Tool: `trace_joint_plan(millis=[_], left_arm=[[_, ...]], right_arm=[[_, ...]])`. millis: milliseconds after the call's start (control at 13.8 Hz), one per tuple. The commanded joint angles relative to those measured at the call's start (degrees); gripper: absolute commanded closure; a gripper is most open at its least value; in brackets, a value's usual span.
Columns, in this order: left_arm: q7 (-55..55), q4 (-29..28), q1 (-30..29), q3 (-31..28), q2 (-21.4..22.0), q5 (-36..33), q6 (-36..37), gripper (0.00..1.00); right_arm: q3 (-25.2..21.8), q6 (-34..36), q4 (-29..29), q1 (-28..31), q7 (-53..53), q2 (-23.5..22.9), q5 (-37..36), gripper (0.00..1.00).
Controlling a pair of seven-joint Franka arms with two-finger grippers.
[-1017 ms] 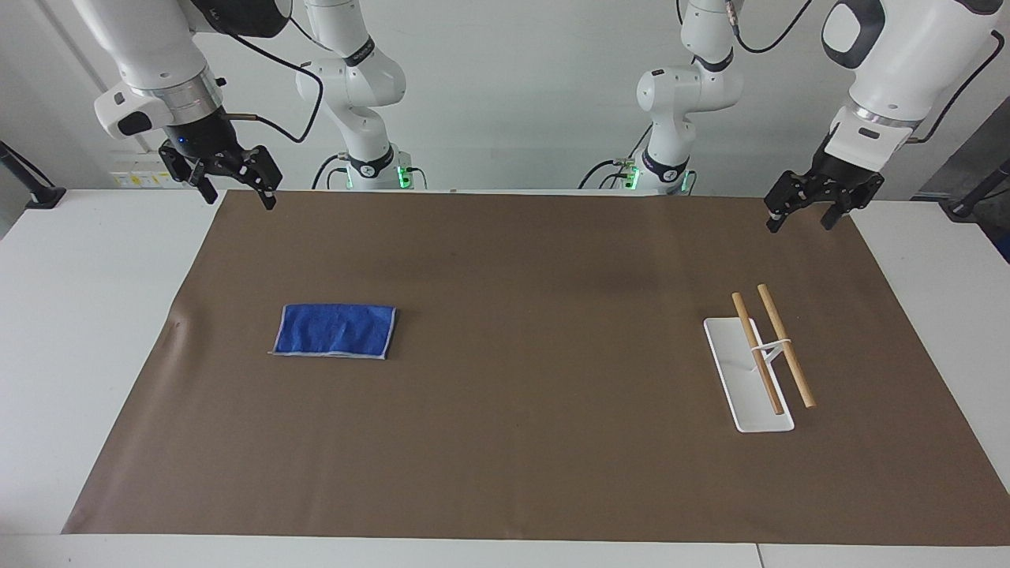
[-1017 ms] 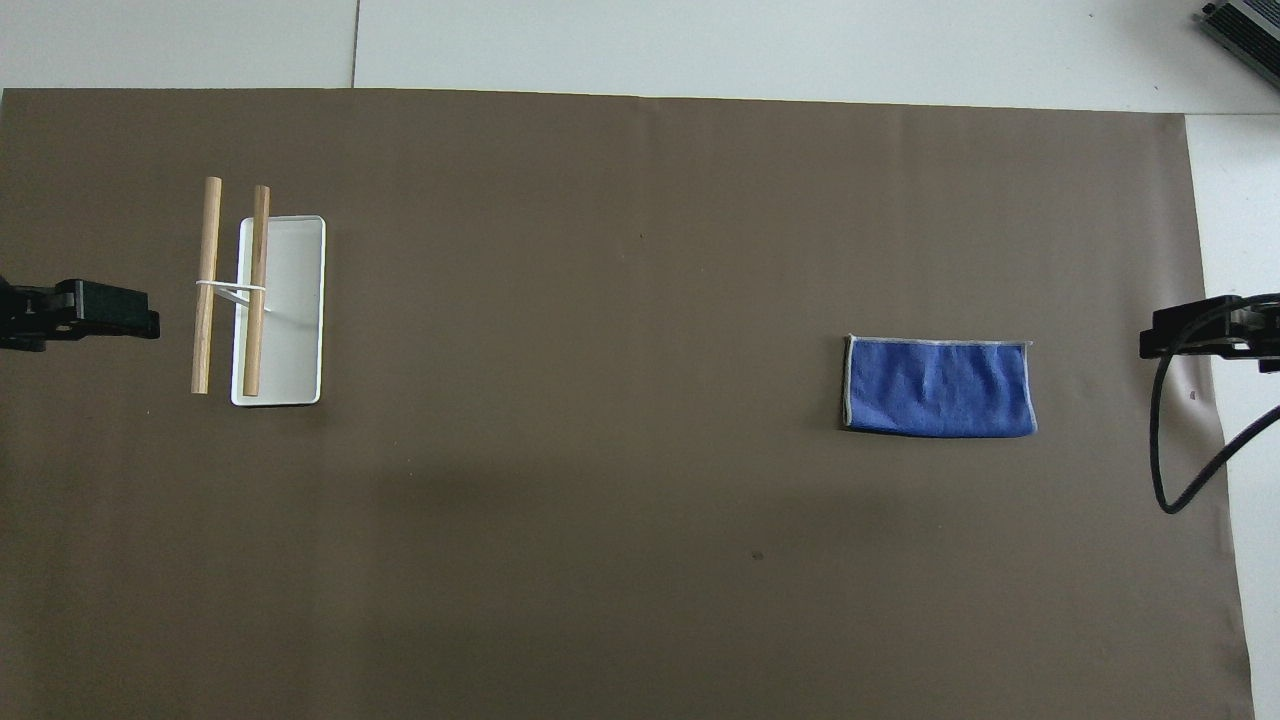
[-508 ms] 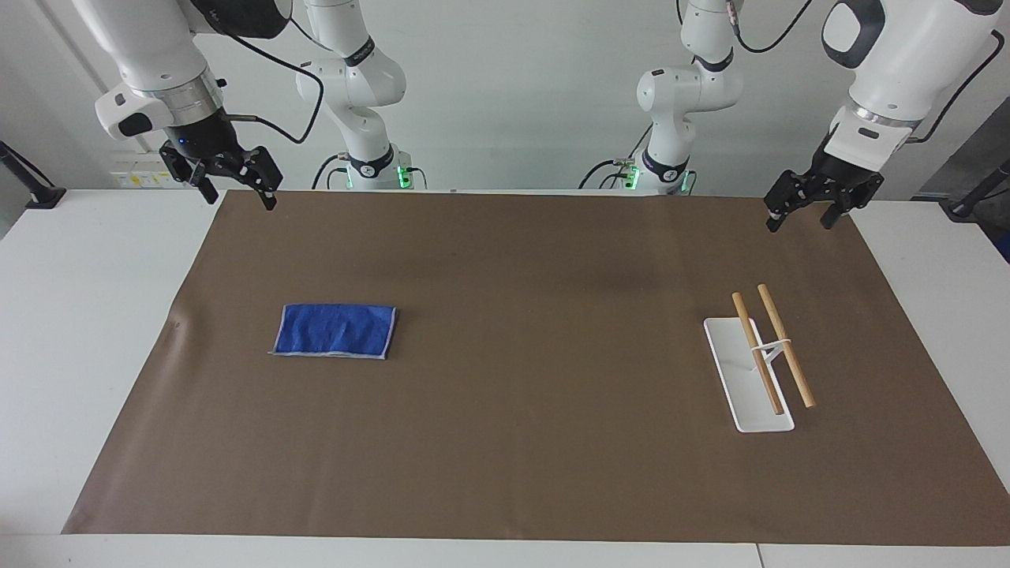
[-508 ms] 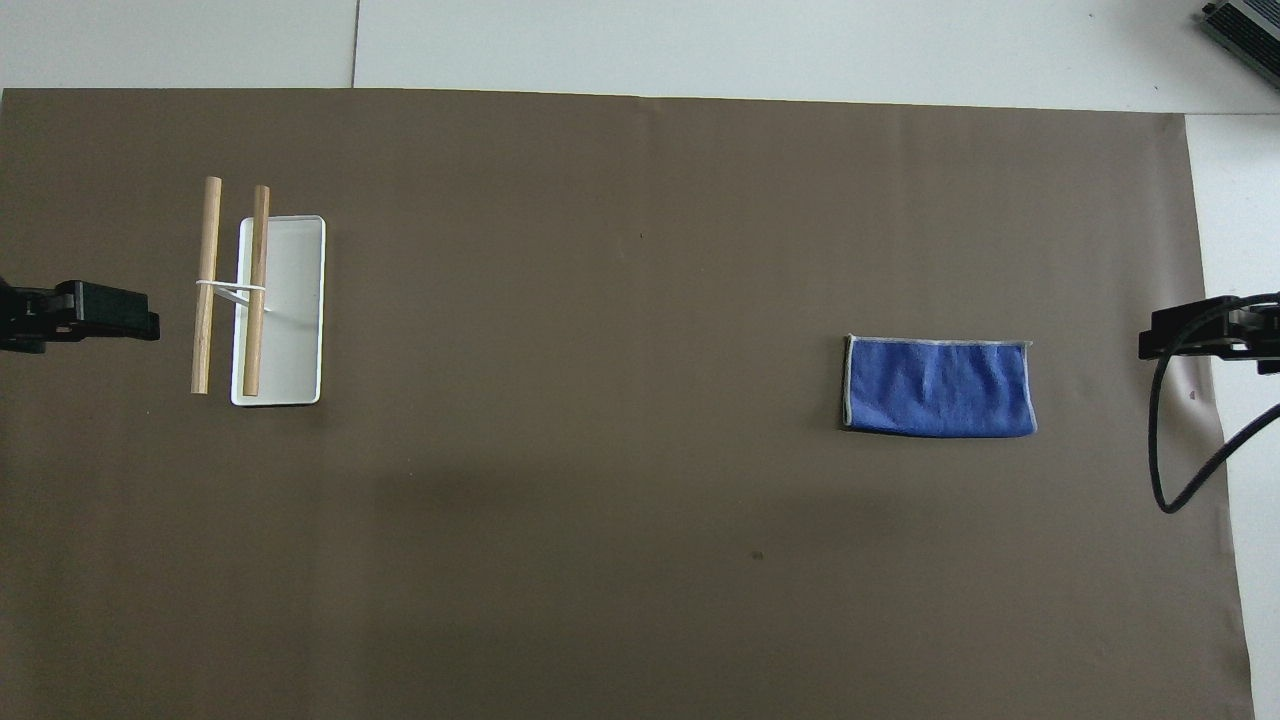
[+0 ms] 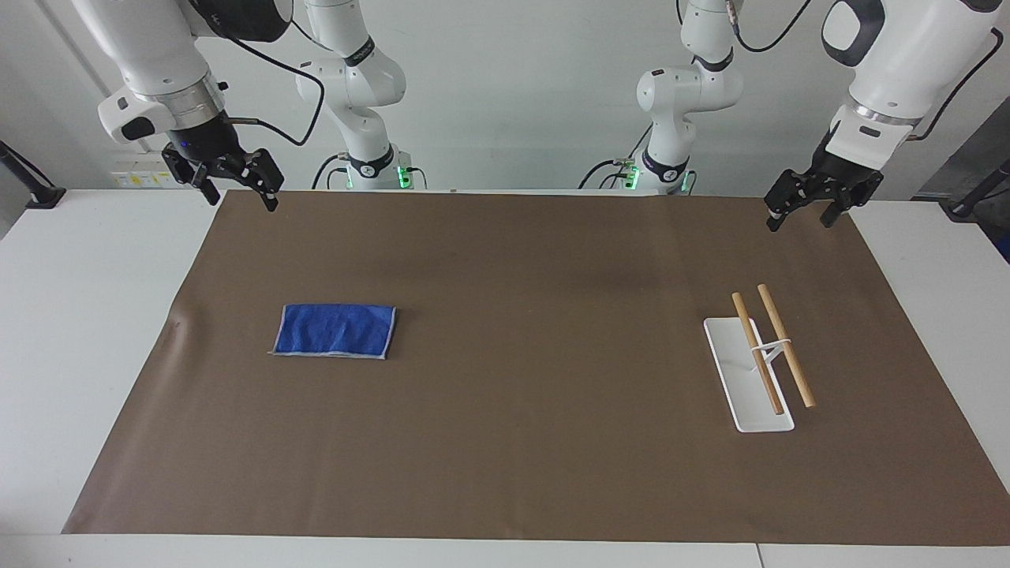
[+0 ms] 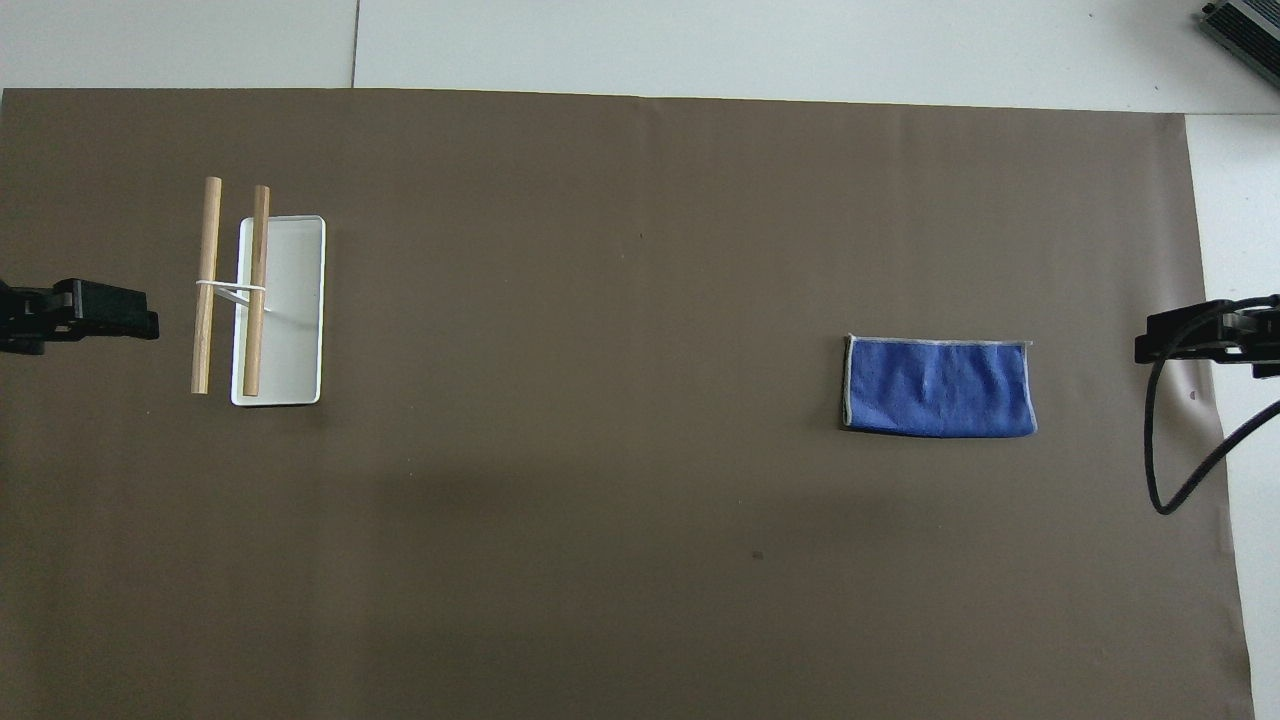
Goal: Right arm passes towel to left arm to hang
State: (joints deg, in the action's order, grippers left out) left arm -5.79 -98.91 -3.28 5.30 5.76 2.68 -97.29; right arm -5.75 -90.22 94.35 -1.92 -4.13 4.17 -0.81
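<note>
The blue towel (image 5: 335,331) (image 6: 938,387) lies flat on the brown mat, toward the right arm's end of the table. My right gripper (image 5: 241,197) hangs open and empty above the mat's corner nearest the robots, apart from the towel. At the left arm's end, my left gripper (image 5: 798,221) also hangs open and empty over the mat's edge, well above the rack.
A towel rack stands toward the left arm's end: a white base (image 5: 730,371) (image 6: 295,310) carrying two wooden bars (image 5: 757,355) side by side. The brown mat (image 5: 536,442) covers most of the white table. A black cable (image 6: 1165,470) loops down from the right arm.
Both wrists have shifted only very slightly. The towel and the rack have not moved, and both grippers stay open.
</note>
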Motion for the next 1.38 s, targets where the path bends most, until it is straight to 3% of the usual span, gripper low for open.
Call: trace_joint_plan(millis=[0, 508, 799, 944, 1307], left_arm=[[-0.8, -1.0, 0.2, -0.1, 1.4, 0.3, 0.4, 0.00], [-0.8, -1.5, 0.3, -0.1, 1.5, 0.2, 0.0, 0.00], [-0.9, -1.5, 0.3, -0.1, 1.5, 0.2, -0.4, 0.00], [-0.9, -1.5, 0.3, -0.1, 1.5, 0.2, -0.4, 0.00], [-0.9, -1.7, 0.3, 0.0, 1.5, 0.2, -0.4, 0.00]], right_arm=[[0.2, 0.0, 2.2, 0.3, -1.4, 1.7, -0.5, 0.00], [0.3, -2.6, 4.4, 0.3, -1.2, 2.1, -0.4, 0.00], [0.4, -17.7, 16.8, -0.3, -0.9, 3.0, -0.5, 0.00], [0.4, -27.2, 21.2, -1.9, -0.8, 0.2, -0.4, 0.00], [0.4, -39.8, 24.6, -4.7, 0.1, -9.3, -0.3, 0.00]])
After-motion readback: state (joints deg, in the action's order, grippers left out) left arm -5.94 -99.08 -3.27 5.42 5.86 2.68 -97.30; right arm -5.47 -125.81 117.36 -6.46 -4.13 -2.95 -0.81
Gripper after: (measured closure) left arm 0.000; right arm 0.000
